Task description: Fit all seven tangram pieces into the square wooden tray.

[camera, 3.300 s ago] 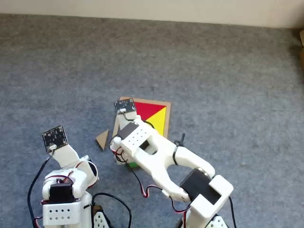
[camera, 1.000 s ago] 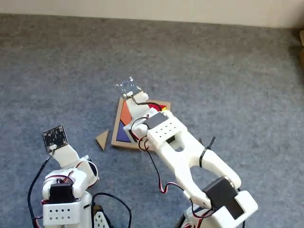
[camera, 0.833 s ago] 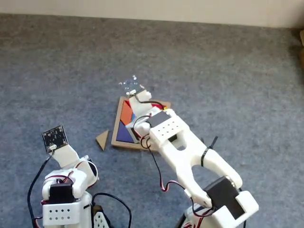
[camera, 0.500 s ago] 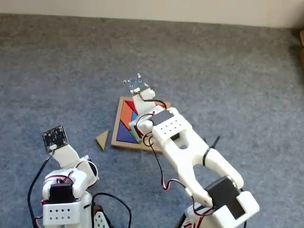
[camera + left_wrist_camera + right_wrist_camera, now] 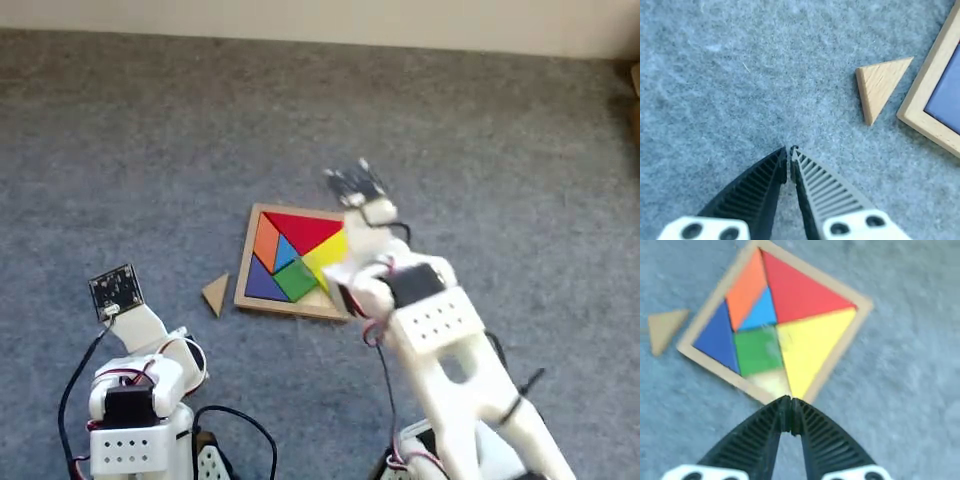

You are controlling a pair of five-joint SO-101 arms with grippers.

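Left end effector (image 5: 790,150): clenched, tips pressed together with nothing between them. It hangs over bare grey desk (image 5: 715,75), and whether it touches the surface can't be told.

Loose wooden triangle (image 5: 880,85): lies flat on the desk, apart from the left end effector's tips. It sits just beside the tray's outer left rim, with a thin strip of desk between them. In the high view the same piece (image 5: 215,294) is off the tray's lower left corner.

Square wooden tray (image 5: 290,311): flat on the desk, centre of the scene, six coloured pieces seated:
- orange piece (image 5: 745,287) and dark blue triangle (image 5: 717,340) along the left side
- light blue triangle (image 5: 760,312) between them
- green square (image 5: 757,350) below the light blue one
- red triangle (image 5: 800,290) across the top
- yellow triangle (image 5: 812,347) on the right side

A bare-wood triangular slot (image 5: 770,382) shows under the green square, next to the yellow triangle.

Right end effector (image 5: 791,412): clenched and empty. Its tips line up over the tray rim by the yellow triangle's point and the bare slot. Contact with the rim can't be told.
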